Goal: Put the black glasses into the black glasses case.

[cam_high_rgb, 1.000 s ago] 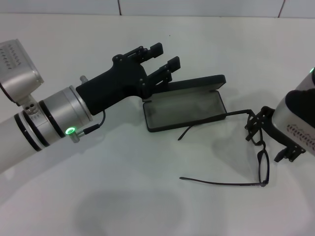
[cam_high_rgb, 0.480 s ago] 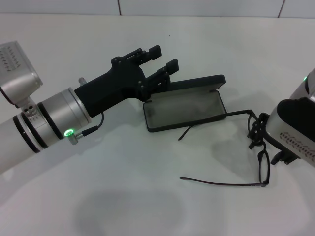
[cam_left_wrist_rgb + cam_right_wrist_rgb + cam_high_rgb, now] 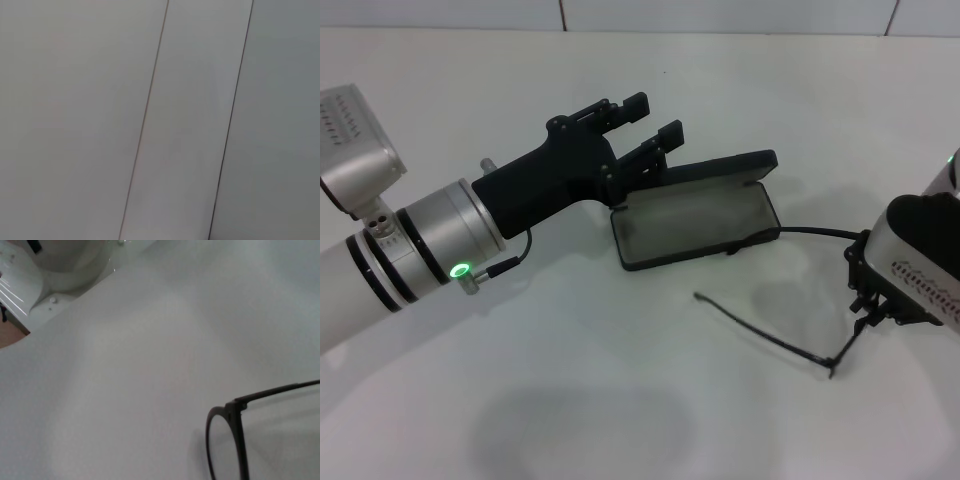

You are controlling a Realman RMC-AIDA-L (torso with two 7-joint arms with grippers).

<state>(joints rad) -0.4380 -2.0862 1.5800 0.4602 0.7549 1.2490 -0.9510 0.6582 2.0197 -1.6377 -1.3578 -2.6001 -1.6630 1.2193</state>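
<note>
While the left tool (image 3: 648, 128) gapes, the right tool (image 3: 868, 310) pinches the thin-framed black glasses (image 3: 772, 335) beside the grey-lined black glasses case (image 3: 695, 222).

A white table (image 3: 620, 400) fills the scene — plain and smooth. At the far edge stands a white tiled wall (image 3: 720, 15) with thin dark seams — two seams show there.

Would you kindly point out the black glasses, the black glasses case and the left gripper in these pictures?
black glasses (image 3: 760, 335): head view, on the slim temple arm nearer the camera.
black glasses case (image 3: 695, 222): head view, on the grey lining of the open tray.
left gripper (image 3: 653, 117): head view, midway between its fingertips, beside the raised lid.
</note>
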